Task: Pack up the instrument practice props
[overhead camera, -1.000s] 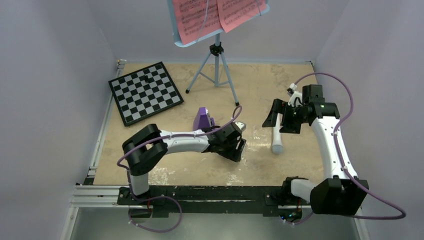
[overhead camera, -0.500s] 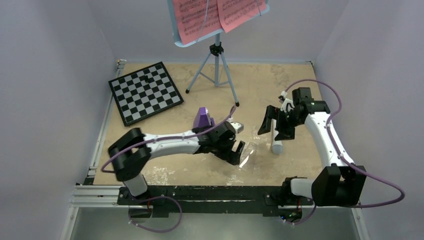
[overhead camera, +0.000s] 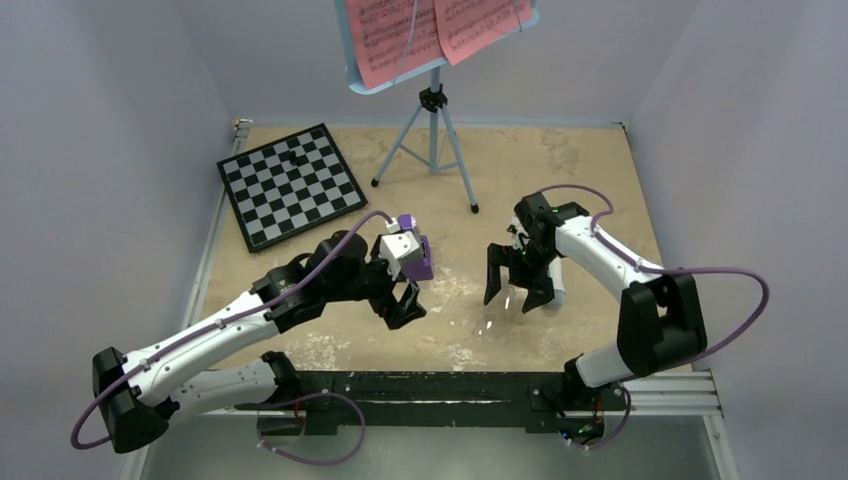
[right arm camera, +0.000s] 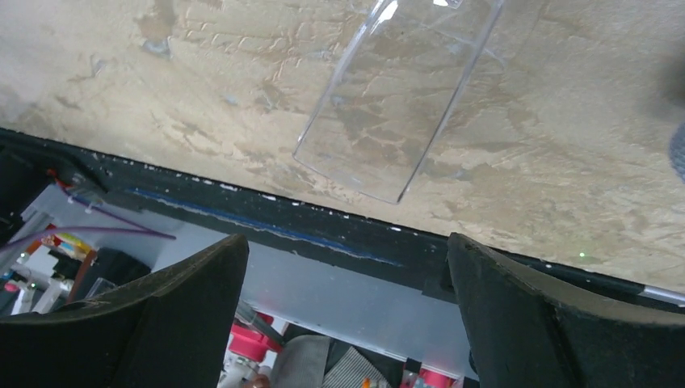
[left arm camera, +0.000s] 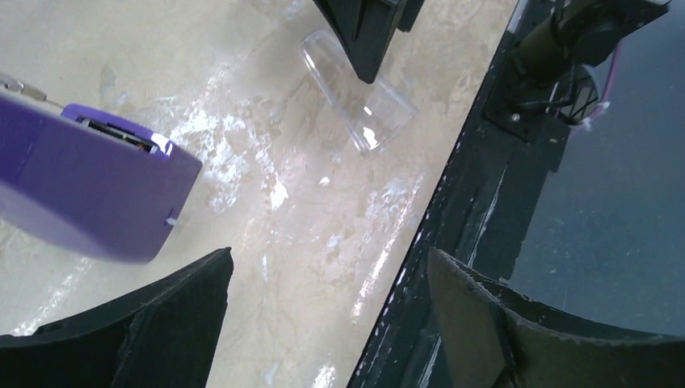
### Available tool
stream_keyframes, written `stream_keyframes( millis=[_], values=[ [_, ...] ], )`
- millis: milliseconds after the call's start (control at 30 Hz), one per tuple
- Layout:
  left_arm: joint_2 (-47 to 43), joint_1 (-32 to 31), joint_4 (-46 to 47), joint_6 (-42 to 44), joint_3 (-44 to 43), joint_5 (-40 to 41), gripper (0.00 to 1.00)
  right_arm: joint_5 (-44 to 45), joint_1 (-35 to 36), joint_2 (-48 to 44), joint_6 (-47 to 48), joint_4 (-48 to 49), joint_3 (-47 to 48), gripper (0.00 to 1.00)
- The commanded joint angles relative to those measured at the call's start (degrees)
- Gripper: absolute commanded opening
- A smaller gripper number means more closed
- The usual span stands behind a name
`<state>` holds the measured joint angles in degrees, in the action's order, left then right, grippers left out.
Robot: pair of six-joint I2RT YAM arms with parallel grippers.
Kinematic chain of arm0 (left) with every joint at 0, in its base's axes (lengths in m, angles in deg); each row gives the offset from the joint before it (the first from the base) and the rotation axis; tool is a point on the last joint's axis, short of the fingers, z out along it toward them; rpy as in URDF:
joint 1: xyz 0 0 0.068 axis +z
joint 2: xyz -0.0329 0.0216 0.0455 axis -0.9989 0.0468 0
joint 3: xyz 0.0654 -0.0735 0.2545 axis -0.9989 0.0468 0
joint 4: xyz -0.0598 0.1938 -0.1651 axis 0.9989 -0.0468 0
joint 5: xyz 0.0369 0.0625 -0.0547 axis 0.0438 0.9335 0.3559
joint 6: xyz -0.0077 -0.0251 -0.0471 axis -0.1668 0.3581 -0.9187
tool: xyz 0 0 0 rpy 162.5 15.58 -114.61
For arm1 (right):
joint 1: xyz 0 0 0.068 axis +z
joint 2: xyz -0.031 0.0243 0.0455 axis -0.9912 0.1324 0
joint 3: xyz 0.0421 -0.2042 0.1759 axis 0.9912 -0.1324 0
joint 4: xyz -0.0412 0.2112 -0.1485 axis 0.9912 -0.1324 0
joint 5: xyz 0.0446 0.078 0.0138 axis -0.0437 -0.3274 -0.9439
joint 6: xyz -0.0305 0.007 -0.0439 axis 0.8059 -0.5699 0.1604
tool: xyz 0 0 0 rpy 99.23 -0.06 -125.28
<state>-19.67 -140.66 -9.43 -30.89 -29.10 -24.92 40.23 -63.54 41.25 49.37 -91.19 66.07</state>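
Note:
The purple metronome [overhead camera: 415,255] stands mid-table, and in the left wrist view the metronome [left arm camera: 89,194] sits just left of my fingers. Its clear cover [overhead camera: 492,318] lies flat on the table by itself, also seen as the cover [left arm camera: 359,101] and the cover [right arm camera: 396,105]. My left gripper [overhead camera: 403,308] is open and empty beside the metronome, its jaws [left arm camera: 329,259] spread over bare table. My right gripper [overhead camera: 513,292] hangs open just above the cover, empty [right arm camera: 347,242]. The white recorder [overhead camera: 557,292] lies mostly hidden behind the right arm. The light-blue music stand [overhead camera: 432,140] holds pink sheets [overhead camera: 430,30] at the back.
A black-and-white chessboard [overhead camera: 290,185] lies at the back left. The black rail [overhead camera: 420,385] runs along the table's near edge, close below the cover. Grey walls close in both sides and the back.
My left gripper opened, let go of the clear cover and drew back left to the metronome. The right gripper swung left and down from the recorder to above the cover.

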Motion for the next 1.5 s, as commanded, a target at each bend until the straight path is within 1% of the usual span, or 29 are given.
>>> stream_keyframes(
  millis=[0, 67, 267, 467, 700, 800, 967, 1133, 1267, 1367, 1400, 1467],
  values=[
    [-1.88, 1.67, -2.97, 4.46, 0.95, -1.91, 0.93, 5.14, 4.33, 3.17, -8.50, 2.95, 1.12, 0.99],
    [-2.78, 2.50, -2.27, 4.26, 1.07, -1.98, 0.93, 6.98, 5.27, 5.17, -9.48, 4.02, 1.51, 0.99],
    [-5.06, 3.80, -0.14, 3.87, 2.09, -2.02, 0.93, 14.46, 5.78, 9.93, -12.73, 3.24, 2.48, 0.98],
    [-6.91, 4.96, 0.92, 2.10, 3.90, -2.79, 0.93, 14.70, 6.36, 13.07, -13.68, 5.17, 2.89, 0.94],
    [-8.66, 5.90, 2.10, 1.34, 6.08, -2.61, 0.93, 17.89, 8.88, 16.53, -17.47, 4.93, 5.41, 0.92],
    [-8.71, 6.38, 2.32, 0.62, 6.05, -2.61, 0.93, 20.18, 10.60, 17.89, -19.99, 3.75, 6.17, 0.85],
    [-8.89, 6.81, 2.54, -0.16, 6.01, -2.91, 0.93, 20.56, 11.88, 19.31, -22.85, 3.75, 6.38, 0.82],
    [-8.99, 7.08, 3.39, -0.83, 6.75, -3.29, 0.93, 20.56, 11.98, 20.17, -23.44, 4.08, 6.49, 0.75],
    [-9.11, 7.36, 3.48, -1.03, 7.00, -3.52, 0.93, 20.56, 11.91, 20.65, -23.54, 4.45, 6.41, 0.66],
    [-9.04, 7.49, 3.31, -0.81, 6.99, -3.67, 0.93, 20.56, 11.96, 20.92, -23.09, 5.12, 6.21, 0.63],
    [-9.15, 7.50, 3.21, -0.75, 6.98, -3.67, 0.93, 20.56, 11.98, 20.93, -22.86, 5.44, 6.08, 0.61],
    [-9.08, 7.50, 3.05, -0.43, 6.99, -3.67, 0.93, 20.42, 11.91, 20.81, -22.21, 6.16, 5.77, 0.49]
  ],
)
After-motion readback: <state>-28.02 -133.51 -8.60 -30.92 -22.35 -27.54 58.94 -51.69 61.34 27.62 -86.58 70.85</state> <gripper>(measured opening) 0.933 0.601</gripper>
